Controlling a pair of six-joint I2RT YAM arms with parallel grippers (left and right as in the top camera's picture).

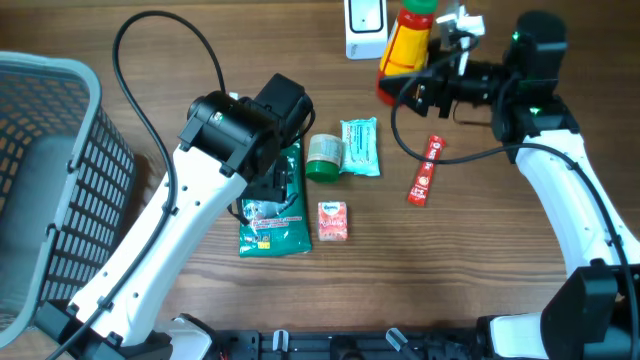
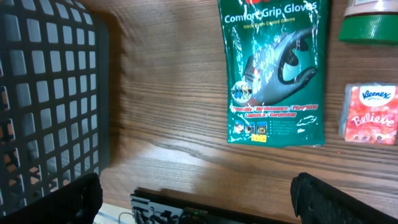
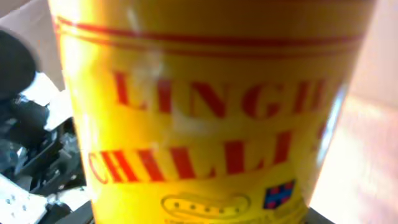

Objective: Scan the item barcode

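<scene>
Overhead: the right gripper (image 1: 418,88) clasps the yellow plastic chilli-sauce bottle with a green cap (image 1: 405,45) low on its body, just beside the white scanner box (image 1: 365,28). The bottle's long axis runs toward the table's far edge, cap farthest.

Left wrist: the left gripper (image 2: 199,198) hangs wide open and empty above the green foil glove packet (image 2: 273,74).

Right wrist: the bottle (image 3: 205,112) fills the frame, its red lettering upright.

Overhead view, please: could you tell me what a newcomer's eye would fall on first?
The yellow chilli sauce bottle at the far side, tilted in the right gripper, fills the right wrist view. Next, the green glove packet at the centre, near the open left gripper, and the grey basket on the left.
</scene>
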